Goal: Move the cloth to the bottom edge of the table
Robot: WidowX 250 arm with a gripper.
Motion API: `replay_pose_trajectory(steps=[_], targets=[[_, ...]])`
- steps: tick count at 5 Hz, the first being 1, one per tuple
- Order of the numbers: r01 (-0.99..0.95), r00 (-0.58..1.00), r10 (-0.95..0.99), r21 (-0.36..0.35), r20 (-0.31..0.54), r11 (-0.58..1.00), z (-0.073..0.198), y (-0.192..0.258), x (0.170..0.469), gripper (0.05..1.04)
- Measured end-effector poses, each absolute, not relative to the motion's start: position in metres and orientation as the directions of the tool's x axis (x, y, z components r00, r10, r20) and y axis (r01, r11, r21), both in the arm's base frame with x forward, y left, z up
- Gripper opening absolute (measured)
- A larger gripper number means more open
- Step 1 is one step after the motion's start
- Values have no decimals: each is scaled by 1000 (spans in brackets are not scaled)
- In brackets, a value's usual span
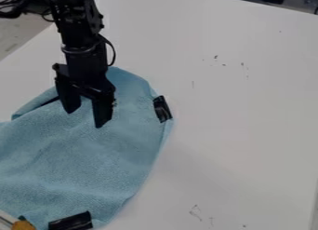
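From where I stand, the blue cloth lies spread over the lower left of the white table, running out past the left side of the camera view and down to its bottom, with a folded, rumpled part up by the arm. One black patch sits at its right border and another black patch at its low end, near a small orange-brown thing in the corner. The end effector is released, its two fingers well parted, with blue fabric showing between them and nothing pinched that I can make out. I'd call this the gripping stage, or else a pause between pulls; one look can't settle which. Much of the cloth seems low down, so what's left is probably to bring the upper part after it. That would call for the fingers to go down into the fabric, close on a fold and draw it toward the bottom edge, without just bunching it up. As for the pose, the arm comes in from the upper left and hangs steeply, fingers pointing down over the cloth's upper part; whether the tips touch it, I can't tell.
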State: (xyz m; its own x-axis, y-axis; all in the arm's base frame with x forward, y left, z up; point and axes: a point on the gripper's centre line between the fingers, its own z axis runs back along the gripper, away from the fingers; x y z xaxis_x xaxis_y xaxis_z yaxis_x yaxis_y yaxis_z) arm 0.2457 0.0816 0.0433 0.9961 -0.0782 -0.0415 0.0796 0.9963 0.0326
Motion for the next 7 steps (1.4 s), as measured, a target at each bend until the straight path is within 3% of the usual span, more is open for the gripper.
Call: replay_pose_trajectory(steps=[2,5,6,7], targets=[[59,998,-60,-12,-12,998,7,65,242,1001],[59,998,-60,65,14,996,-5,45,252,1001],[28,999,-30,65,35,998,0,32,250,1001],[-7,1000,7,32,11,999,1,-12,246,995]])
